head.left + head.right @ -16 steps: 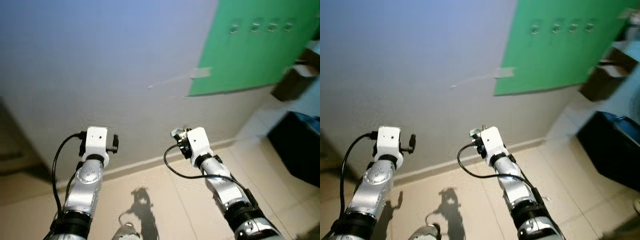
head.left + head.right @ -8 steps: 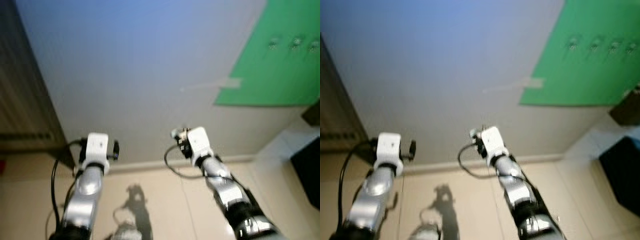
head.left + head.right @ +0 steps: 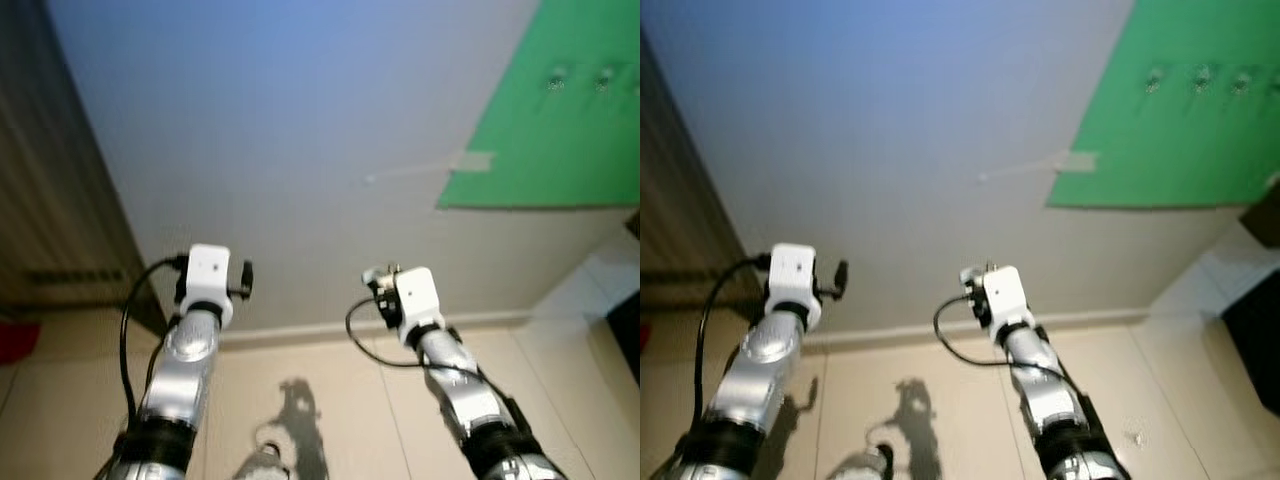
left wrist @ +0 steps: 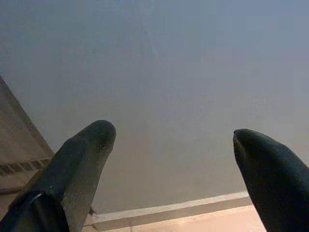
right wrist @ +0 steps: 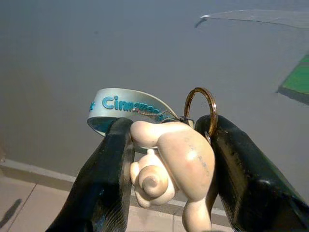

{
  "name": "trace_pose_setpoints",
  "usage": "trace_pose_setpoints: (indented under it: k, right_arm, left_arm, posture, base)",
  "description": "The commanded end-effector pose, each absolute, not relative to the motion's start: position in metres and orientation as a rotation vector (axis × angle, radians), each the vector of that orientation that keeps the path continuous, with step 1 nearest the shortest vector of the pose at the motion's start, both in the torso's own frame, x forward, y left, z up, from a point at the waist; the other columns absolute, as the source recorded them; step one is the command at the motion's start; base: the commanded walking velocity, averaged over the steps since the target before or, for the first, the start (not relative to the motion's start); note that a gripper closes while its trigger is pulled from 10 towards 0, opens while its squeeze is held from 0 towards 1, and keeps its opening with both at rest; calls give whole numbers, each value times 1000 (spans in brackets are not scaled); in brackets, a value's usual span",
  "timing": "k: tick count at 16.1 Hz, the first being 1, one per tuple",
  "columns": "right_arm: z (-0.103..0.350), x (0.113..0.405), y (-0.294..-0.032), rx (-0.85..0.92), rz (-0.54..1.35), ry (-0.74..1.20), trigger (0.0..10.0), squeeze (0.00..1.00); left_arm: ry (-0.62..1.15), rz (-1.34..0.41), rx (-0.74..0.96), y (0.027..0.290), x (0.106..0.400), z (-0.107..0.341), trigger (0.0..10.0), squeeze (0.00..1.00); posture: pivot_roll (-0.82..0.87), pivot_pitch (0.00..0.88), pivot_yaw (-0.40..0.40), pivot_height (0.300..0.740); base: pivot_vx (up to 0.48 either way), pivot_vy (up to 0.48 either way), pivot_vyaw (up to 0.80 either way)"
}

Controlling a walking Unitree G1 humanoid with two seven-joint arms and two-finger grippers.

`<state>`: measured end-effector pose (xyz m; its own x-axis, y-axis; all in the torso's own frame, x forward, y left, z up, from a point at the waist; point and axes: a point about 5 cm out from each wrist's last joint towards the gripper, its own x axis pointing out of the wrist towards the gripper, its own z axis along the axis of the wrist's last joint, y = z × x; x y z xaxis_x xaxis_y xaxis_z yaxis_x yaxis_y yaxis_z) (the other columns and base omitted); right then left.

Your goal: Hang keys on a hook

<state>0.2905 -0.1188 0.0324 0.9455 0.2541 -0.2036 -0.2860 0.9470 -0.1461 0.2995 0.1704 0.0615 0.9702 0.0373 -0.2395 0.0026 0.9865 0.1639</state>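
Observation:
My right gripper (image 5: 166, 145) is shut on a keychain: a cream rubber figure (image 5: 174, 159), a pale loop strap with blue lettering (image 5: 126, 106) and a brass key ring (image 5: 200, 104). In the eye views the right arm (image 3: 412, 296) is raised in front of a plain grey wall. High on the right hangs a green board (image 3: 560, 130) with a row of small metal hooks (image 3: 556, 80). The left gripper (image 4: 174, 145) stands open with nothing between its fingers, pointed at the bare wall; its arm (image 3: 208, 285) is raised on the left.
A dark wooden door or panel (image 3: 50, 200) stands on the left. A strip of tape (image 3: 470, 161) sits at the green board's lower left corner. A baseboard (image 3: 300, 332) meets a beige tiled floor (image 3: 340, 400). A dark object (image 3: 1260, 340) lies at the right edge.
The camera has turned slightly, shifting the wall, green board and dark door to the right in view. Both arms keep their raised pose; the keychain remains gripped.

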Motion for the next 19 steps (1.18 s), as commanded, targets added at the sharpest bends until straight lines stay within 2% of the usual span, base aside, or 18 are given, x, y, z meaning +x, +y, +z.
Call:
trace_pose_setpoints:
  k: [1,7,8,9,10,19]
  right_arm:
    - [33,289,-125,-179,266,181,0,0]
    - [34,289,-125,-201,251,174,0,0]
    - [32,290,-126,-221,237,192,2235,0]
    - [31,290,-126,-234,228,203,8353,0]
    - [28,289,-125,-236,240,226,10000,0]
    - [21,280,-128,-251,253,252,10000,0]
  left_arm:
    - [249,4,164,161,303,62,10000,0]
    - [269,4,168,160,306,59,10000,0]
    - [275,0,172,159,306,58,10000,0]
    - [278,0,174,159,306,58,10000,0]
    - [286,-1,175,160,306,56,10000,0]
    - [318,-20,165,153,307,50,10000,0]
  posture:
    - [66,0,-89,740]
    - [55,0,-70,740]
    - [54,0,-67,740]
    - [53,0,-66,740]
    - [51,0,-65,740]
    - [22,0,-51,740]
  base:
    - [0,-480,0]
    - [0,-462,0]
    - [0,-428,0]
    - [0,-428,0]
    - [240,-412,0]
    - [322,-342,0]
